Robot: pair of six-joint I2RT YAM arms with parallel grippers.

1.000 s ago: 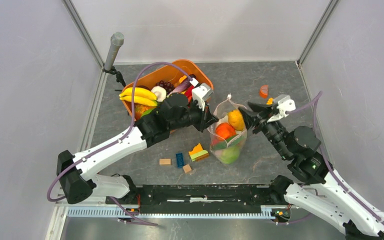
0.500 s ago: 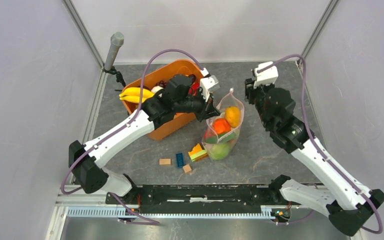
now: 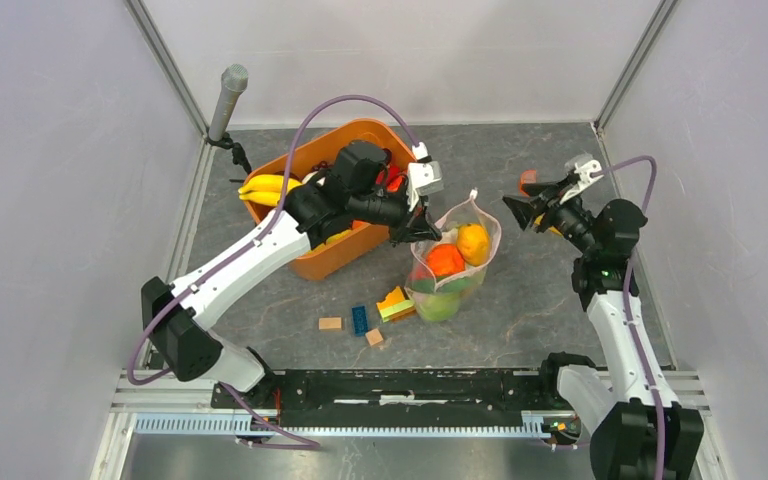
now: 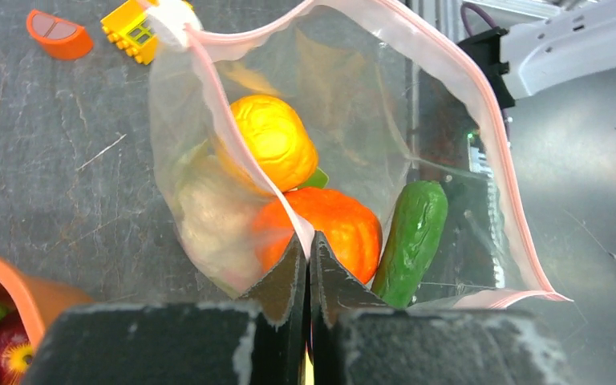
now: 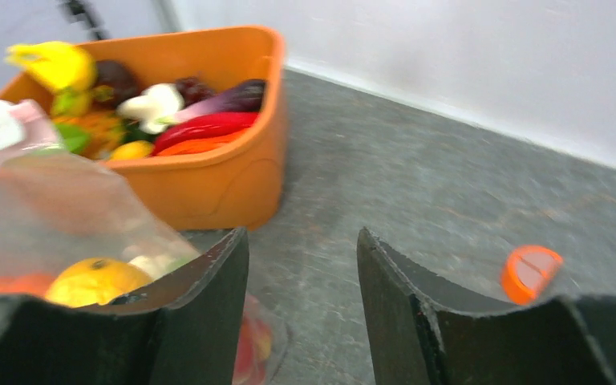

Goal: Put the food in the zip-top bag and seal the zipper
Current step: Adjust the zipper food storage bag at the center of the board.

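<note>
The zipper (image 4: 287,215) of the zip-top bag (image 4: 353,96) is pinched by the left hand (image 4: 305,249); the right hand (image 5: 301,234) is held apart, seemingly empty.

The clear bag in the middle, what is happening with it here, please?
The left hand is shut on the pink zipper edge of the zip-top bag, holding its mouth open. An orange, a red-orange fruit and a green cucumber lie inside. The right hand is open and empty, apart from the bag. More food sits in the orange tub. Nothing is sealed yet.
</note>
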